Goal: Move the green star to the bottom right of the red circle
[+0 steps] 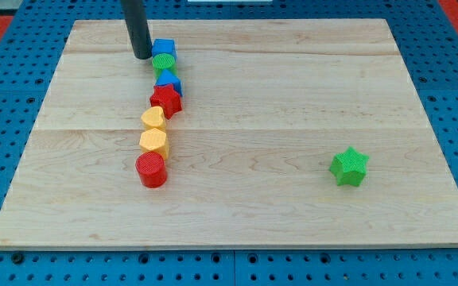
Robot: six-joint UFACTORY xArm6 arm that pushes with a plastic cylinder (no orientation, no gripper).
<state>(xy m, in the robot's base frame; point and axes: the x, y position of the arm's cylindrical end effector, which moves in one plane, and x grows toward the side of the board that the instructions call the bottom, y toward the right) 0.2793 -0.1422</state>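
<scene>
The green star (349,167) lies alone at the view's right, low on the wooden board (293,95). The red circle (151,170) stands at the bottom end of a column of blocks left of centre, far to the left of the star. My tip (141,56) rests near the view's top, just left of the blue cube (164,49) and the green circle (163,63) at the top of that column. It is far from the green star.
The column runs down from the blue cube and green circle through a blue block (168,80), a red star (166,99), a yellow heart (153,118) and a yellow hexagon (154,141) to the red circle. Blue pegboard surrounds the board.
</scene>
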